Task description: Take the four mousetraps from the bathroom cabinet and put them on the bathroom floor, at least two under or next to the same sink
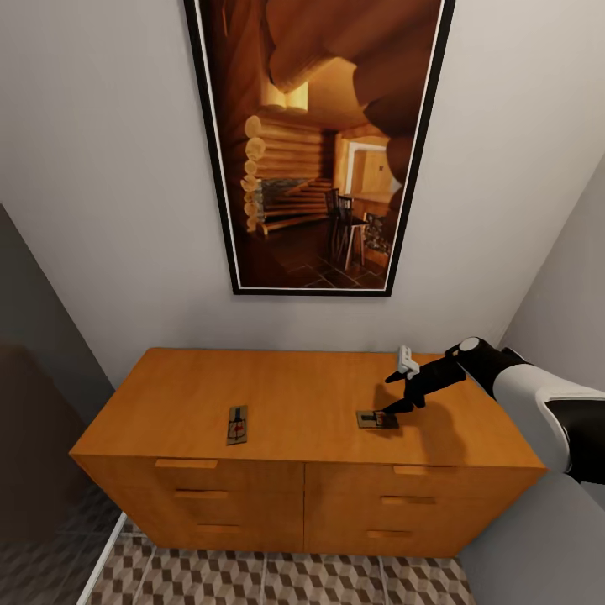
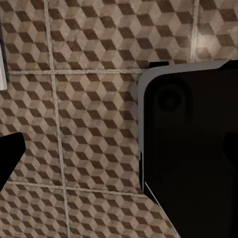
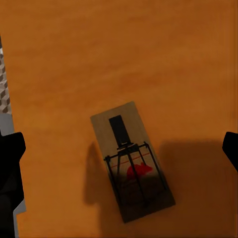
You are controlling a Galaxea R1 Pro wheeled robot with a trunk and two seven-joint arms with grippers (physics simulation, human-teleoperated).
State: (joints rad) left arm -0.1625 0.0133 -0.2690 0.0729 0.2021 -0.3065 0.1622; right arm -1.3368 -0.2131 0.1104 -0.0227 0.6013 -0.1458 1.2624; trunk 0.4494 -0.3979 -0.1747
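- Reaching for a pickup: the right claw [image 1: 388,411] sits low over the right-hand mousetrap [image 1: 377,419] on the cabinet [image 1: 210,395] top, fingers pointing down at it.
- Right wrist view: that mousetrap [image 3: 132,161] lies flat on the orange wood, turned a little askew to the claw, red spot and wire bar up; the two dark fingertips [image 3: 11,153] show at opposite edges of the picture with the trap between them and bare wood either side, so the claw is spread wide and holds nothing.
- A second mousetrap [image 1: 238,424] lies flat on the cabinet top, left of centre near the front edge, well apart from the first. Two traps seen on top; the others I cannot place from these pictures.
- Step judged: grasp of a trap, early in the task; no trap seen on the bathroom floor [image 1: 277,580] yet.
- Next move calls for: a short drop, wrist turned to square the fingers with the trap's long sides, then a close on the thin board. It is flat, so the tips must get nearly to the wood; risk of skidding it or catching the wire.
- Left claw: left wrist view looks down at the cube-pattern floor tiles [image 2: 79,99] beside a dark robot body panel [image 2: 193,153]; one dark finger edge shows, spread cannot be told.
- Edges and room: the trap is near the front edge and toward the right end of the cabinet, so a nudge forward could tip it off. A side wall stands close on the right by the arm; the framed picture [image 1: 319,143] hangs above, clear of the work. Open top to the left.
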